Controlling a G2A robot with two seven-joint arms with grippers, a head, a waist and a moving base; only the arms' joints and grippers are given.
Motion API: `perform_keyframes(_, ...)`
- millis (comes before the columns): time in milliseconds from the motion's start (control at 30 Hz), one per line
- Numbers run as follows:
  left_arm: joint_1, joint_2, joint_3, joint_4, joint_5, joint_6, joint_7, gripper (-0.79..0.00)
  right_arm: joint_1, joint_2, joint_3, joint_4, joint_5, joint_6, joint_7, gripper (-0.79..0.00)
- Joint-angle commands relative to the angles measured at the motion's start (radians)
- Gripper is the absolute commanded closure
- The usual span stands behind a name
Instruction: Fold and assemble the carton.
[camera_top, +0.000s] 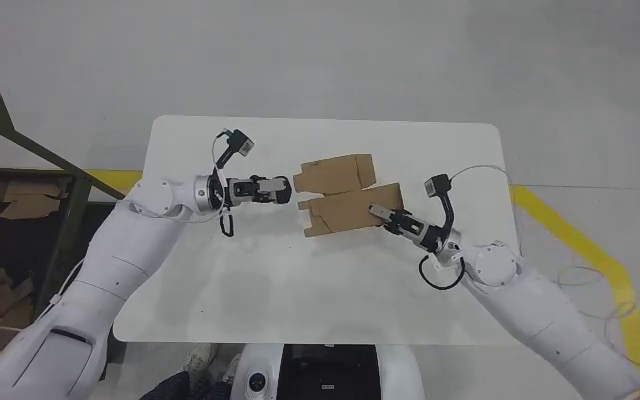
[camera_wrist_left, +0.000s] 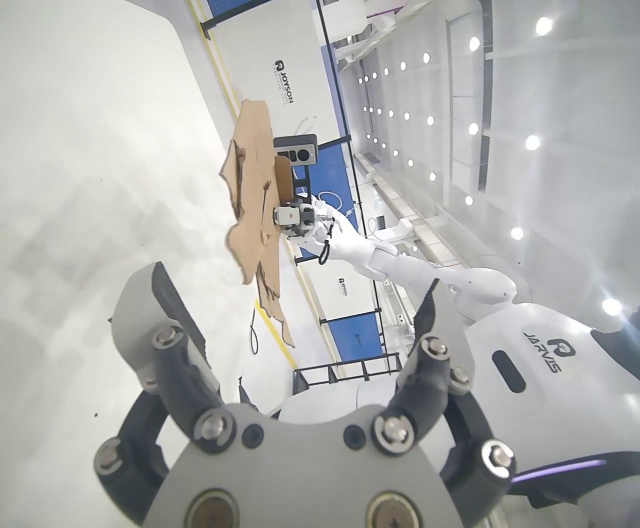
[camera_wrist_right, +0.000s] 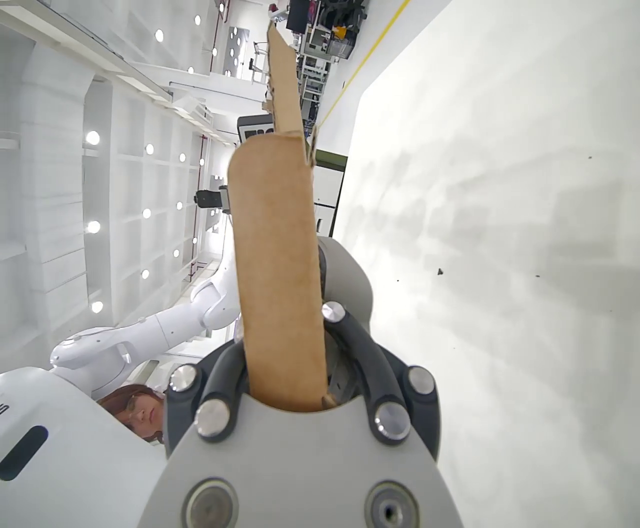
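Note:
A flat brown carton (camera_top: 340, 195) is held above the middle of the white table (camera_top: 250, 290), its flaps spread out. My right gripper (camera_top: 385, 215) is shut on the carton's right edge; in the right wrist view the cardboard (camera_wrist_right: 277, 260) runs straight out from between the fingers (camera_wrist_right: 345, 285). My left gripper (camera_top: 288, 190) stands open just left of the carton, a small gap away from its edge. From the left wrist the carton (camera_wrist_left: 255, 200) hangs edge-on beyond the spread fingers (camera_wrist_left: 165, 300), with the right gripper (camera_wrist_left: 292, 217) behind it.
The table's far edge (camera_top: 320, 122) and grey floor lie behind. Flattened cardboard sits in a rack (camera_top: 30, 200) to the left, off the table. A yellow floor line (camera_top: 560, 225) runs on the right.

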Motion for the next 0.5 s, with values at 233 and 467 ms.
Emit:
perform_keyframes(233,0.003,0.001,-0.004,-0.004,0.015,0.001,0.011,-0.785,0.001,0.000,-0.001,0.003,0.006,-0.002,0.004,0.000)
perform_keyframes(467,0.015,0.001,-0.010,-0.024,0.044,0.035,0.057,-0.785,-0.009,-0.008,0.004,-0.050,-0.020,0.091,-0.041,0.000)
